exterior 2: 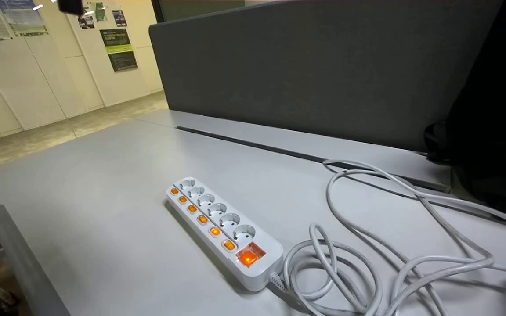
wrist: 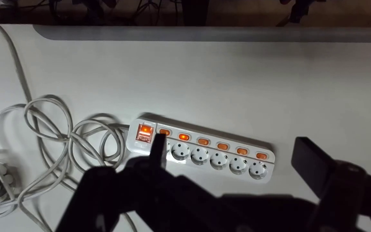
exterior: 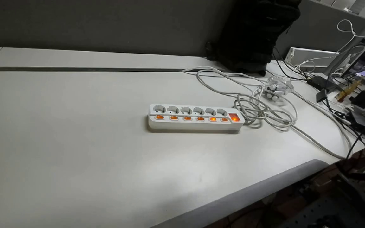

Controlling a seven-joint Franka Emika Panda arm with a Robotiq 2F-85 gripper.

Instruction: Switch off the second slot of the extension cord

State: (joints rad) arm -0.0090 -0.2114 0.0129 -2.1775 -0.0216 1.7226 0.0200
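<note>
On the white bench (exterior: 74,142), a long, white plastic extension cord (exterior: 196,126) is laid beside coiled grey-white cable (wrist: 70,134); the second small oval orange switch (wrist: 184,137) from the cord's cable end is lit. The black jaws are spread wide apart.

Spread claw (wrist: 230,149), extension cord (wrist: 201,149), looped cables (wrist: 71,133)
</note>
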